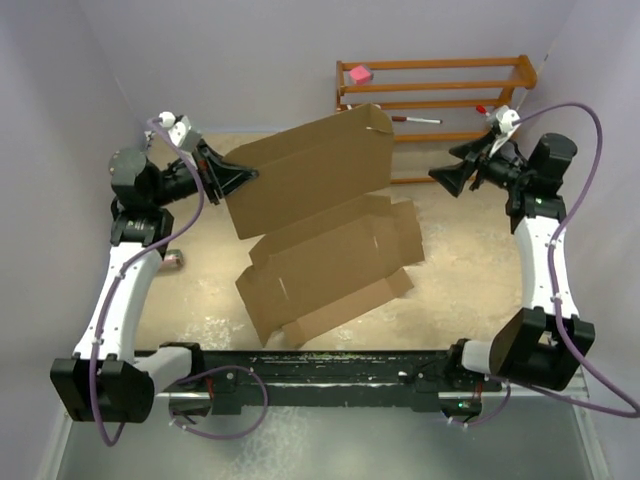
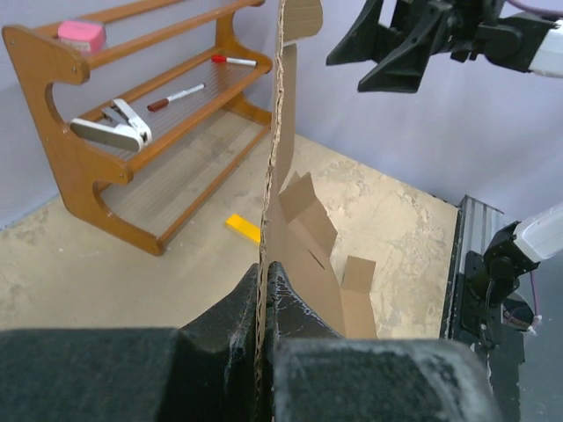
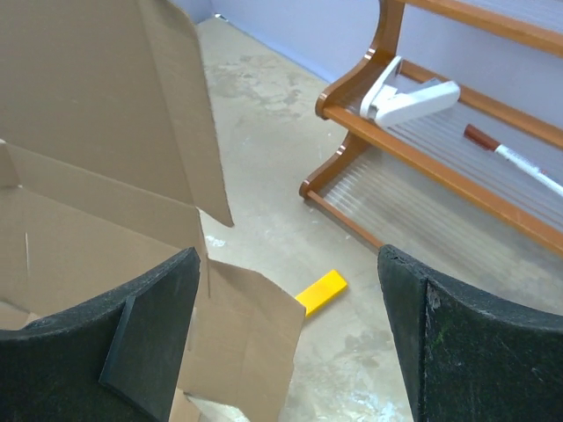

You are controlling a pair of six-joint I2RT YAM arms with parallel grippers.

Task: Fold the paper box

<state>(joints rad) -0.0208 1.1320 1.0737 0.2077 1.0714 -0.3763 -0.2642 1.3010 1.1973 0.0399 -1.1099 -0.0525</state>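
The paper box (image 1: 320,235) is a large brown cardboard cut-out lying mid-table, with its far panel raised upright. My left gripper (image 1: 238,176) is shut on the left edge of that raised panel. In the left wrist view the panel (image 2: 280,132) stands edge-on, rising from between the shut fingers (image 2: 299,308). My right gripper (image 1: 450,172) is open and empty, held in the air to the right of the box. In the right wrist view its gripper (image 3: 290,334) frames the floor, with the raised panel (image 3: 97,97) and a side flap (image 3: 251,334) at the left.
A wooden rack (image 1: 435,100) stands at the back right with a pink block (image 1: 360,74), a marker (image 1: 415,120) and a white stapler (image 3: 409,98). A yellow block (image 3: 321,292) lies on the table near the rack. A small dark object (image 1: 174,260) lies by the left arm.
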